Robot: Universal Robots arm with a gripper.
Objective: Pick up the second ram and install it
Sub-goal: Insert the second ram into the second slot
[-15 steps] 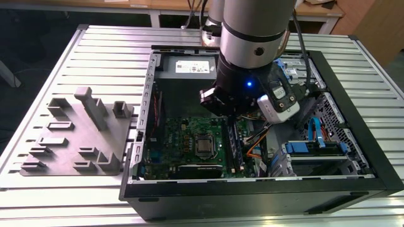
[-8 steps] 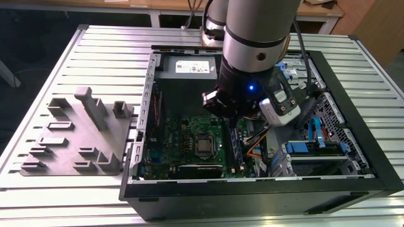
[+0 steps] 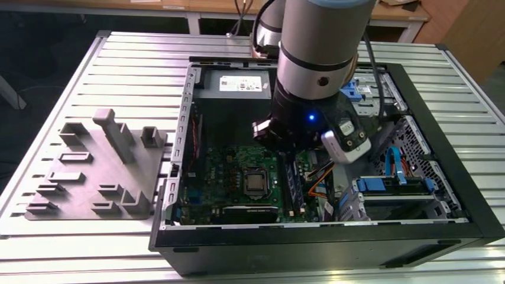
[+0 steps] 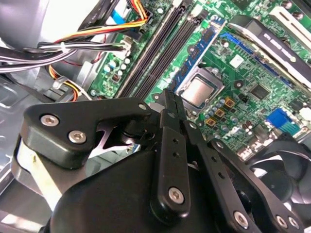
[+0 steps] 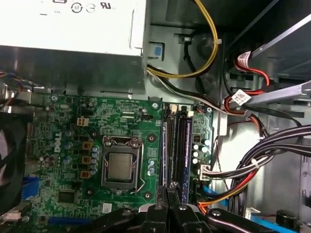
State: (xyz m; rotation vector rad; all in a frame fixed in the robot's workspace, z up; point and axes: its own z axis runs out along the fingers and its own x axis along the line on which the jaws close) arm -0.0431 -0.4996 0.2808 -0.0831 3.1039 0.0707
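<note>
Pressed together at the tips in both wrist views, the hand [image 4: 171, 99] hangs low inside the computer case [image 3: 316, 251] over the green motherboard [image 5: 63, 126], in line with the second ram [image 5: 169, 150], which seems seated upright in its slot.

Slatted silver table top [image 3: 134, 65]: bare metal, ribbed, dull satin sheen.
Grey moulded fixture plate [image 3: 79, 183]: matt plastic, smooth-faced.
Black computer case [image 3: 316, 251]: semi-matt dark finish outside; inner walls plain grey sheet metal.
Green motherboard [image 5: 73, 126]: lacquered board, lightly glossy.
Square silver processor lid [image 5: 119, 167]: smooth metal, softly reflective.
Grey power supply box [image 5: 73, 63]: matt sheet metal, with a white paper label [image 5: 73, 24].
Yellow, red and black cables [image 5: 209, 58]: glossy plastic insulation.
Black gripper [image 4: 171, 99]: matt links, fastened with bright polished metal screw heads [image 4: 176, 195].
Silver-grey round arm casing [image 3: 323, 41]: smooth, satin gloss.
</note>
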